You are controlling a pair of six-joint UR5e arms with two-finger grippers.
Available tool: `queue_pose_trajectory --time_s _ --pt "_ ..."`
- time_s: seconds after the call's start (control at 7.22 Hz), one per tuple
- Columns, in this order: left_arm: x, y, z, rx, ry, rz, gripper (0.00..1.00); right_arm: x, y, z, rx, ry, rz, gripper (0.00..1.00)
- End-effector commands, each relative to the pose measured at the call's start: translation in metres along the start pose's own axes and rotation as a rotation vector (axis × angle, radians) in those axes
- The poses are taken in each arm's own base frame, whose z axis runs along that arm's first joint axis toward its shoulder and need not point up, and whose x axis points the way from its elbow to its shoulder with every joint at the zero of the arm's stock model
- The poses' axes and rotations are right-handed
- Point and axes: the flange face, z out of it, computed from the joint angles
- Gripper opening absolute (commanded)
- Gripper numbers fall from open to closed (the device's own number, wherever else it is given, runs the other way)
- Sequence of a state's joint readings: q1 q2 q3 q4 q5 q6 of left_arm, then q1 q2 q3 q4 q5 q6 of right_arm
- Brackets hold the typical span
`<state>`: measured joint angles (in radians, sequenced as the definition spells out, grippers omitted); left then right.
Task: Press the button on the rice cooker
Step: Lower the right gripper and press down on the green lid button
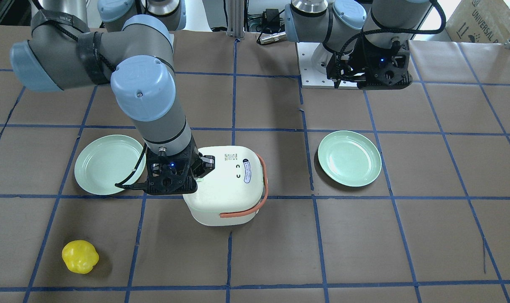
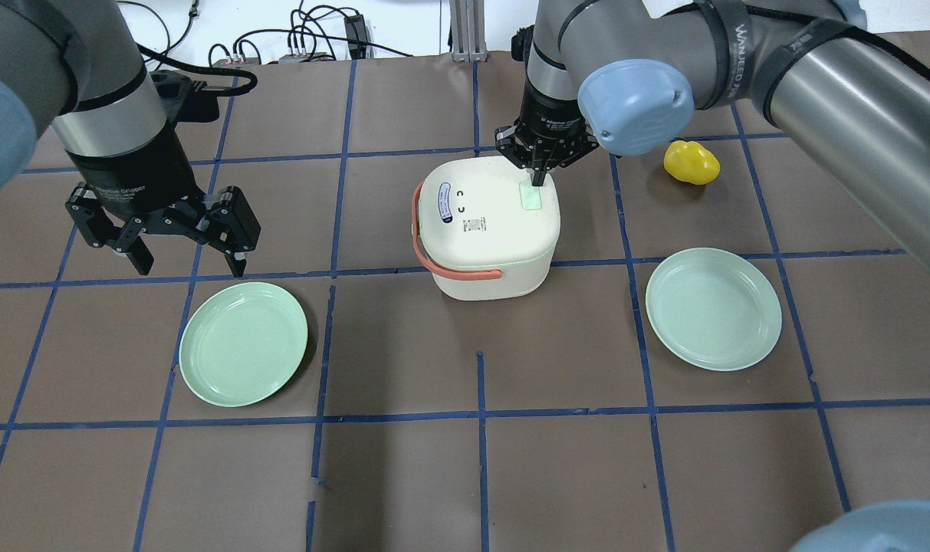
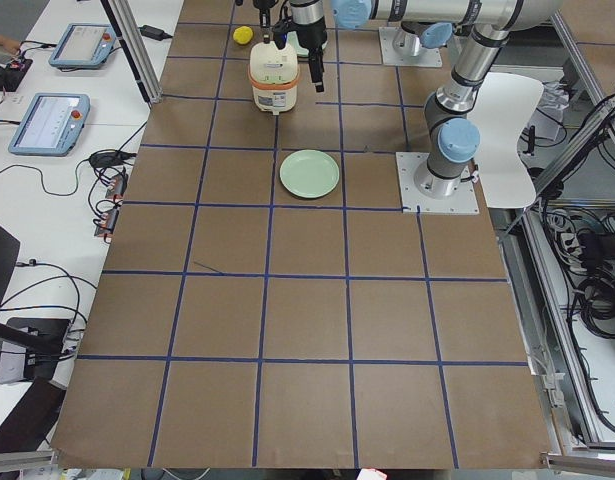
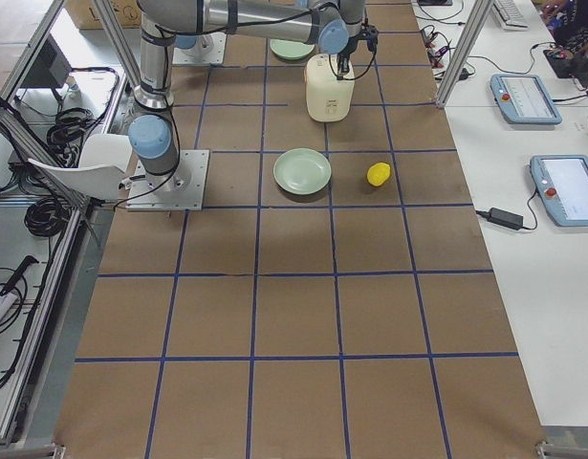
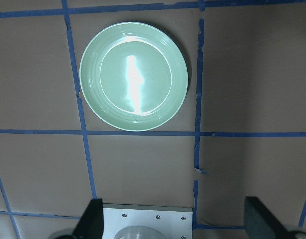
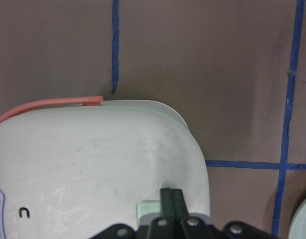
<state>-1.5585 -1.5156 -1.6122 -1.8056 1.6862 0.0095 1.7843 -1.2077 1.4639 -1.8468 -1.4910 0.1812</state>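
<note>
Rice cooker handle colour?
Salmon-orange. The handle shows best in the overhead exterior view.

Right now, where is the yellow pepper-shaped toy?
In the overhead view, the yellow pepper-shaped toy lies on the robot's right, beside the white rice cooker, beyond that side's pale green plate.

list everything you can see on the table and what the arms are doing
rice cooker: one, white with an orange handle, middle of the table
button: one, pale green, on the cooker's lid
left plate: one, pale green, empty, on the robot's left of the cooker
right plate: one, pale green, empty, on the robot's right of the cooker
yellow object: one, rounded, far right, beyond the right plate
table: one, brown cover with a blue tape grid
left gripper: fingers open, above the table near the left plate
right gripper: fingers shut together, tips at the button
</note>
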Motion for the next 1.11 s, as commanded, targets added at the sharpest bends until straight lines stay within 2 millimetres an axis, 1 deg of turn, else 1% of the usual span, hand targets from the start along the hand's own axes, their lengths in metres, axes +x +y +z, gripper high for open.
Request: queue_pose_trajectory --time_s 0.0,0.28,0.55,0.69,0.83,0.97 --pt "0.0 0.0 0.0 0.0 0.0 0.0 1.0 -0.001 0.002 0.002 -0.005 0.001 -0.001 0.08" --pt "0.0 0.0 0.0 0.0 0.0 0.0 1.0 -0.002 0.003 0.002 -0.006 0.003 -0.001 0.09" --pt "0.0 0.0 0.0 0.0 -0.001 0.0 1.0 -0.018 0.008 0.007 -0.012 0.005 -0.02 0.09" --pt "0.0 0.0 0.0 0.0 0.0 0.0 1.0 -0.019 0.006 0.014 -0.021 0.007 -0.021 0.09" --pt "0.0 0.0 0.0 0.0 -0.001 0.001 1.0 -0.019 0.005 0.014 -0.017 0.006 -0.023 0.09" --pt "0.0 0.0 0.0 -0.001 0.0 0.0 1.0 -0.02 0.001 0.006 -0.002 0.003 -0.023 0.12"
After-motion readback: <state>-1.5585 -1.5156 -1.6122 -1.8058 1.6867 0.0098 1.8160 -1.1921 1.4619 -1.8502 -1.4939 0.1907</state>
